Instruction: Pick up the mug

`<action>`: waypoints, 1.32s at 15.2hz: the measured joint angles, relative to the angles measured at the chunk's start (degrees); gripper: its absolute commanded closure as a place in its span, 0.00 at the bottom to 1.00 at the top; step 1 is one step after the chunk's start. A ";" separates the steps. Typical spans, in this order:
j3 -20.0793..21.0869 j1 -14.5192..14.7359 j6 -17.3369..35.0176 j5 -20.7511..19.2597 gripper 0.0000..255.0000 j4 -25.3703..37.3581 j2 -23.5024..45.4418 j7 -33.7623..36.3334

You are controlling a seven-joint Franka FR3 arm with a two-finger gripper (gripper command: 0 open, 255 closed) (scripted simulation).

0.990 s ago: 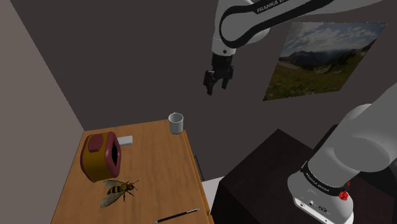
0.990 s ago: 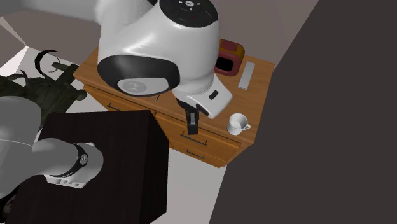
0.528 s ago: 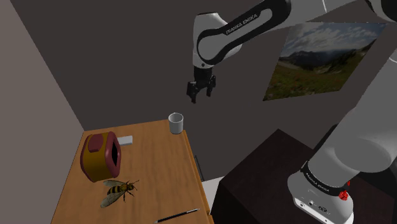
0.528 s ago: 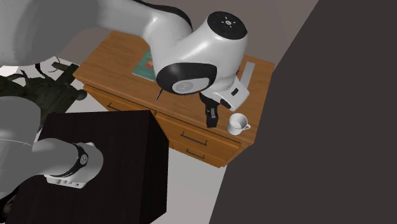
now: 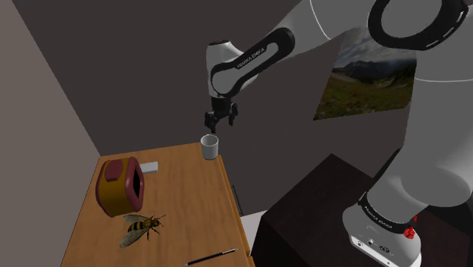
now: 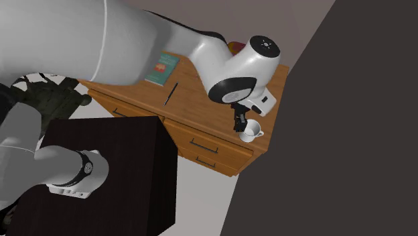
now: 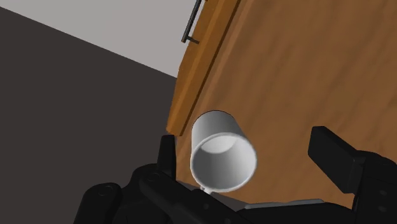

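Since the earlier frames, the gripper has moved toward the shoulder view's left and descended. It now hangs just above the white mug. The arm is extended, hand pointing down. The fingers stand apart, clear of the mug. The mug stands upright at the counter's far corner.

Two high exterior views share the desk; wrist looks close

Lighting is dim and even in all views; the source cannot be determined. The white arm shells read brightest, and the walls behind the mug are dark. There is a soft sheen on the arm shells above the mug. The mug interior is shaded grey. Edges are crisp throughout.
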 measured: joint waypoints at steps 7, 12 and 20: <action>-1.66 3.55 -1.09 -3.29 0.00 16.08 16.46 3.28; -2.74 6.04 -4.15 -4.39 0.00 30.22 28.40 4.49; -3.21 6.53 -2.39 -4.78 1.00 33.59 33.59 4.71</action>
